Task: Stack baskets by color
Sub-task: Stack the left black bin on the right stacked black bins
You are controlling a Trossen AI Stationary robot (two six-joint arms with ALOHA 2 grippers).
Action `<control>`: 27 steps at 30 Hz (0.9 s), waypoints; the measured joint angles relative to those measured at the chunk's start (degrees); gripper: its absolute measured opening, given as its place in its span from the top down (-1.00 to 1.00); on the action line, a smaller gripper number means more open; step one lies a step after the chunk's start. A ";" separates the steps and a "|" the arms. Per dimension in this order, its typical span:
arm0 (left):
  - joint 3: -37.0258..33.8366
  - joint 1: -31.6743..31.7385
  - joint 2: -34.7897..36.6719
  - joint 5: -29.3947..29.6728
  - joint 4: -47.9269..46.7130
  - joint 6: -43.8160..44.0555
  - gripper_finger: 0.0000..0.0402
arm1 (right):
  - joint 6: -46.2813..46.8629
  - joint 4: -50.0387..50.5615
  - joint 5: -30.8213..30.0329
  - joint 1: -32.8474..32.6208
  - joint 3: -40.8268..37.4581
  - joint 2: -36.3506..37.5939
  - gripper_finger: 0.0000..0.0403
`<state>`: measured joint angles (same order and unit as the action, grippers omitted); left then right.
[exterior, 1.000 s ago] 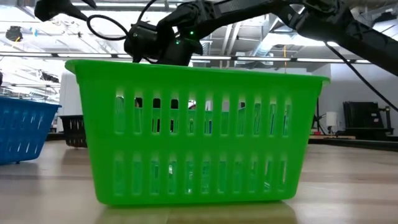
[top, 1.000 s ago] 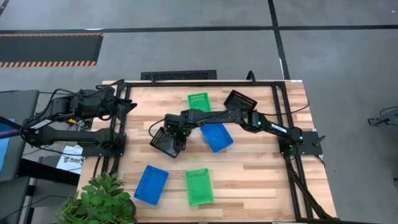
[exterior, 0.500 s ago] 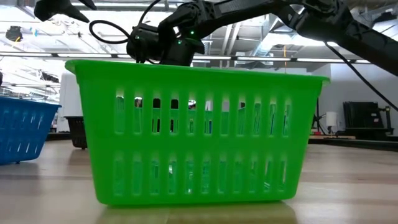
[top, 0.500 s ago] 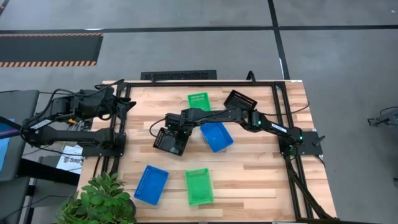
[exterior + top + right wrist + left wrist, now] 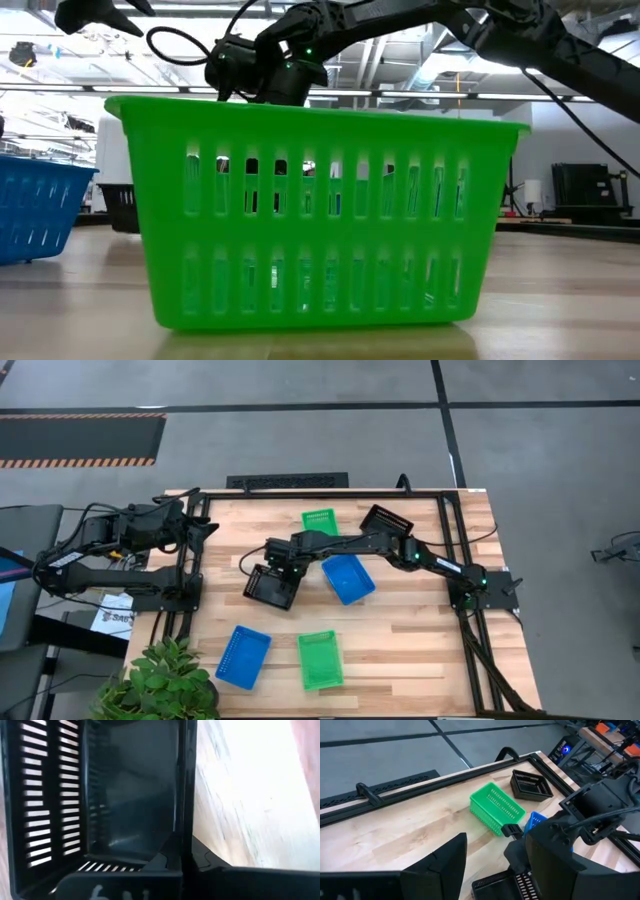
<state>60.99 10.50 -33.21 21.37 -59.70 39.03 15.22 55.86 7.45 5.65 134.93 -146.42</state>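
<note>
My right gripper [image 5: 283, 568] reaches across the table's middle and is shut on a black basket [image 5: 268, 590], which sits on the wood. The second black basket [image 5: 386, 520] lies at the far right. A green basket [image 5: 320, 523] lies at the far middle and another green basket [image 5: 320, 659] at the near edge. One blue basket [image 5: 348, 578] lies under the right arm and a second blue basket [image 5: 243, 656] at the near left. My left gripper [image 5: 207, 528] hangs open above the table's left edge, holding nothing. My right gripper grips the black basket's far wall at its rim [image 5: 186, 815], with one finger [image 5: 125, 880] inside the basket and the other outside. The fingers come steeply from above, slanting in from the table's right. The basket stays upright with its bottom on the table.
A potted plant [image 5: 160, 680] stands past the near left corner. A black metal frame [image 5: 300, 491] runs round the table's far and side edges. In the low view the near green basket [image 5: 315, 215] fills the foreground and hides most of the table. Bare wood lies at the near right.
My right gripper has shut on the black basket's far wall and rolled a little at the wrist. The basket has turned slightly on the table and stayed in about the same place.
</note>
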 joint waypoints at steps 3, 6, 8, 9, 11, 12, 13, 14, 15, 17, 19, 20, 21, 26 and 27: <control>0.00 0.00 0.00 0.00 0.00 -0.02 0.04 | -0.01 -0.30 0.07 0.56 0.05 1.06 0.98; 0.00 0.00 0.00 0.00 -0.02 -0.35 0.04 | -0.04 0.55 0.06 1.55 -0.19 2.98 0.98; 0.00 0.00 0.00 0.00 -0.09 -0.46 0.04 | -0.06 -0.33 0.06 2.29 -0.05 3.88 0.98; 0.00 0.00 0.00 0.00 -0.11 -0.46 0.04 | -0.11 0.02 0.04 2.74 -0.09 4.70 0.98; 0.00 -0.02 -0.02 0.00 -0.17 -0.46 0.04 | -0.50 0.77 0.04 3.64 -0.12 6.17 0.98; 0.00 0.00 0.00 0.00 -0.23 -0.46 0.04 | -0.52 0.08 0.04 4.20 -0.12 7.16 0.98; 0.00 0.00 0.00 0.00 -0.35 -0.46 0.04 | -0.78 0.56 0.03 4.77 -0.12 8.25 0.98; 0.00 0.00 0.00 0.00 -0.45 -0.46 0.04 | -1.52 1.01 0.00 5.40 -0.09 9.11 0.98; 0.00 0.00 0.00 -0.01 -0.47 -0.46 0.04 | -1.96 1.30 -0.02 6.11 -0.06 10.05 0.98; 0.00 0.00 0.00 -0.07 -0.46 -0.46 0.04 | -3.07 2.22 -0.78 7.65 -0.08 11.93 0.98; 0.00 0.00 0.00 -0.07 -0.48 -0.46 0.04 | -4.14 3.82 -2.29 9.27 -0.08 14.06 0.98; 0.00 0.00 0.00 -0.07 -0.51 -0.46 0.04 | -4.53 4.56 -2.84 10.15 -0.09 15.19 0.98; 0.00 0.00 0.00 -0.07 -0.55 -0.46 0.04 | -4.72 5.57 -3.44 11.09 -0.08 16.39 0.98; 0.00 0.00 0.00 -0.04 -0.77 -0.42 0.04 | -4.93 12.06 -7.41 16.15 -0.10 21.98 0.98; 0.00 -0.02 0.00 -0.04 -0.90 -0.42 0.04 | -4.98 13.08 -7.95 17.09 -0.10 23.08 0.98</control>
<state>60.99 10.48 -33.21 21.32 -60.61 38.61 10.23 68.94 -0.50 22.74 134.82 -123.33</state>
